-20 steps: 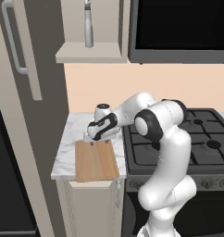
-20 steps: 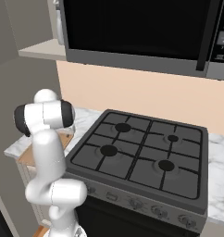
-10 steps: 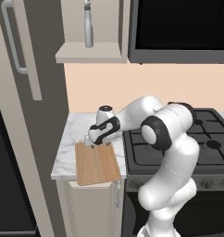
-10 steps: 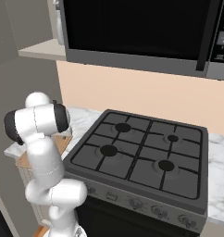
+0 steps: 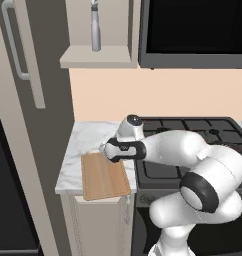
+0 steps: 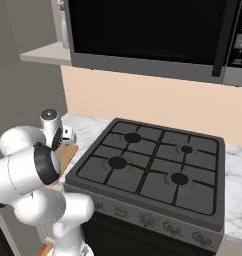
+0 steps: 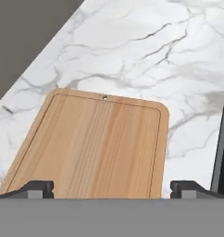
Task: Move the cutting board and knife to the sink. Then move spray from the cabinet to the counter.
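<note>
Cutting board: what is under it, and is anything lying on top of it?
The cutting board lies flat on the white marble counter, its near end overhanging the counter's front edge. Its visible top is bare wood; the part nearest the open fingers is cut off from view.

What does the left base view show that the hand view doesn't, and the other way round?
The left base view alone shows the spray standing on the shelf of the cabinet with its door swung open, plus the stovetop. The hand view alone shows the open gripper, its left fingertip over the board and its right one just past the board's right edge, and the small hole near the board's far edge. Both show the cutting board lying flat on the counter.
</note>
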